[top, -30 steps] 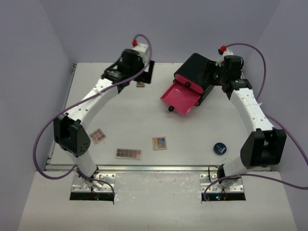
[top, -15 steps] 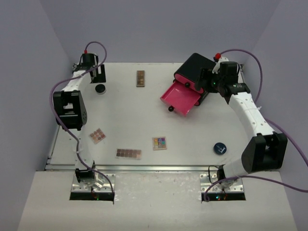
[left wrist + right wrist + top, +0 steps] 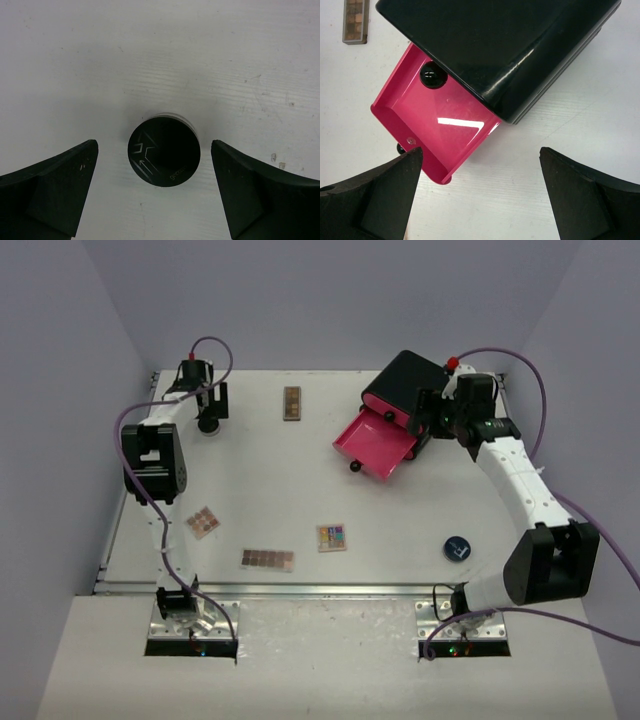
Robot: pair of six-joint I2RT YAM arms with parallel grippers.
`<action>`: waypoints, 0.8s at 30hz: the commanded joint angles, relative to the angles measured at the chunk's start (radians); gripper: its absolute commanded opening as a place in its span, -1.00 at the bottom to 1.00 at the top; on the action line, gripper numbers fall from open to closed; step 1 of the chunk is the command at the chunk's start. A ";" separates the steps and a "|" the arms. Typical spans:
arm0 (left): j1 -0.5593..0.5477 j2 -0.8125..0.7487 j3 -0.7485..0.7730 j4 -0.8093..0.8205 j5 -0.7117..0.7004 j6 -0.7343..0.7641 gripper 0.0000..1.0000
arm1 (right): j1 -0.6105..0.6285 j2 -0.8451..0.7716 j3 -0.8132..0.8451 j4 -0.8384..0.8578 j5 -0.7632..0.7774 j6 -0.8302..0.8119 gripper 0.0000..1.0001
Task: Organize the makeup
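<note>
L gripper [image 3: 154, 147] spread wide, empty, straddling round black compact [image 3: 165, 156] by table [image 3: 250, 480] far-left corner, gap each side. R gripper [image 3: 481, 151] released over black box [image 3: 510, 50], pink drawer [image 3: 445, 130] out, far-right corner.

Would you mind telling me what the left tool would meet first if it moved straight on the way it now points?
Most likely the round black compact, centred between the open fingers of the left tool on the table; the gap to it is hard to judge.
</note>
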 commanded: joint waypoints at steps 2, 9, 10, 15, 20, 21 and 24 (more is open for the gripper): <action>-0.003 0.045 0.014 0.031 0.018 -0.027 0.74 | 0.003 -0.043 0.001 0.018 0.001 -0.010 0.98; -0.003 0.052 -0.001 0.013 0.045 -0.053 0.22 | 0.003 -0.070 -0.003 0.009 -0.001 -0.008 0.98; -0.003 0.048 -0.007 0.009 0.048 -0.056 0.08 | 0.003 -0.076 -0.004 0.009 -0.001 -0.007 0.98; -0.004 -0.003 -0.053 0.003 0.107 -0.075 -1.00 | 0.003 -0.097 -0.011 0.009 0.010 -0.004 0.98; -0.042 -0.103 -0.094 0.003 0.154 -0.087 -1.00 | 0.003 -0.116 -0.027 0.015 0.001 0.000 0.98; -0.060 -0.128 -0.101 0.003 0.149 -0.079 -1.00 | 0.003 -0.118 -0.032 0.015 0.002 0.000 0.98; -0.144 -0.221 -0.120 0.000 0.158 -0.052 -1.00 | 0.003 -0.128 -0.043 0.017 0.007 -0.003 0.98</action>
